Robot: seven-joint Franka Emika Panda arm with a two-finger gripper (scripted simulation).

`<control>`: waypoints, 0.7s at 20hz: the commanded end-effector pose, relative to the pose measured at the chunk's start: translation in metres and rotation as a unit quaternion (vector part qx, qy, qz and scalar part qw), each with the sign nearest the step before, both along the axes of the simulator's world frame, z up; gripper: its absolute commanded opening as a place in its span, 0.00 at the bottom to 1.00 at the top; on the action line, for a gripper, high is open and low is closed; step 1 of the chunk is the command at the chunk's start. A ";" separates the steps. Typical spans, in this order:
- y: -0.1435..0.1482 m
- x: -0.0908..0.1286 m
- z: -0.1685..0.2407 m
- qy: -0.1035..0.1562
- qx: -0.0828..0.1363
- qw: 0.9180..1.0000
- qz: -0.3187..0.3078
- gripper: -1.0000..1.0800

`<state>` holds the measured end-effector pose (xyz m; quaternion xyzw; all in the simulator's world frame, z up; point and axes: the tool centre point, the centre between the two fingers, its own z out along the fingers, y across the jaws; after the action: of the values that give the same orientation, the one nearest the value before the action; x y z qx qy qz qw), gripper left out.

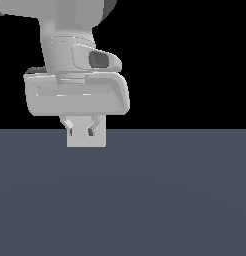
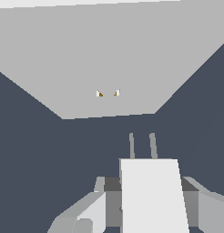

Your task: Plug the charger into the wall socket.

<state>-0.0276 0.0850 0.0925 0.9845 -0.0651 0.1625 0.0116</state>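
In the wrist view my gripper [image 2: 145,191] is shut on the charger [image 2: 152,195], a white block held between the two fingers [image 2: 93,211]. Its two thin prongs [image 2: 142,145] point toward the wall socket [image 2: 109,59], a large flat grey panel with two small holes [image 2: 108,93]. A gap of dark floor separates the prongs from the panel, and they sit a little to one side of the holes. In the exterior view the gripper [image 1: 81,131] hangs low at the left, in front of a light square [image 1: 100,141] that looks like the socket. The charger cannot be told apart there.
The dark blue-grey floor [image 1: 170,200] fills the lower half of the exterior view. My bulky white hand and wrist [image 1: 77,90] cover the upper left and hide much of what lies behind them.
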 end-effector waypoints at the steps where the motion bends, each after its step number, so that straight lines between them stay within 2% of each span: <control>1: 0.010 -0.001 0.005 0.001 0.000 1.000 0.020 0.00; 14: 0.018 -0.002 0.008 0.002 0.001 0.999 0.036 0.00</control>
<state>-0.0304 0.1035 0.1000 0.9865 -0.0299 0.1610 0.0052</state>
